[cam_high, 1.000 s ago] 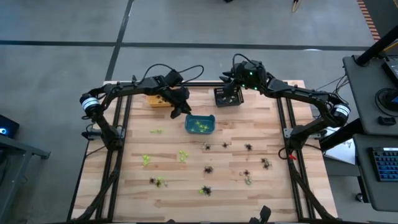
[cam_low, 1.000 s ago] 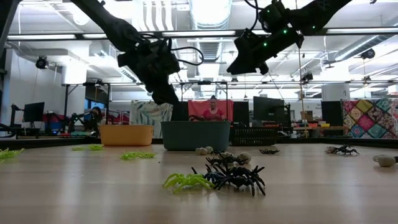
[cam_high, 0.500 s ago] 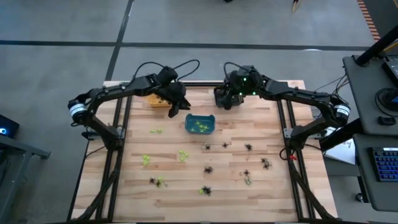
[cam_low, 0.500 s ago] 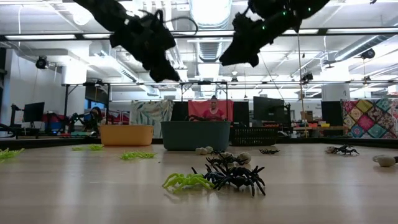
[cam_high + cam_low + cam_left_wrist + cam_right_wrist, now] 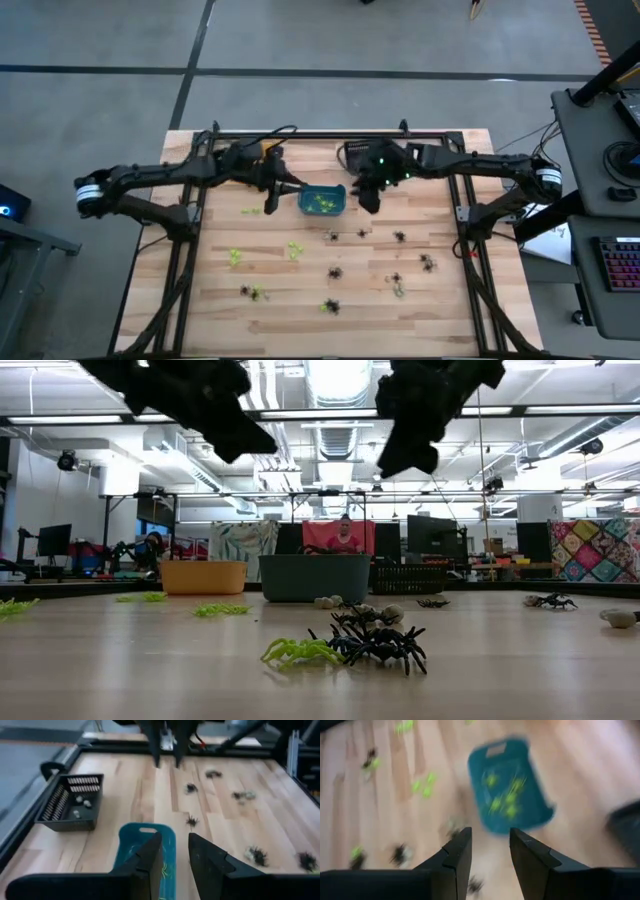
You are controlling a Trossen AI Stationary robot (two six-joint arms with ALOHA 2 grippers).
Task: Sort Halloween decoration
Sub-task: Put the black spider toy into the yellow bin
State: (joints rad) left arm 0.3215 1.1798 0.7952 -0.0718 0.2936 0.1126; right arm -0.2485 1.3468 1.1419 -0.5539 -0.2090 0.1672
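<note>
I see the pale wooden plank table with bare boards along its near edge and far left corner. My left gripper hovers beside the teal plastic bin, fingers parted, holding nothing. My right gripper hangs on that bin's other side, fingers also apart and empty. A black slotted bin sits at the far edge. Tiny lime-green plastic spiders lie in the teal bin; small black plastic spiders scatter mid-table.

From the right wrist, the teal bin and scattered spiders were smeared with blur. Low down, both arms were cut off overhead.
</note>
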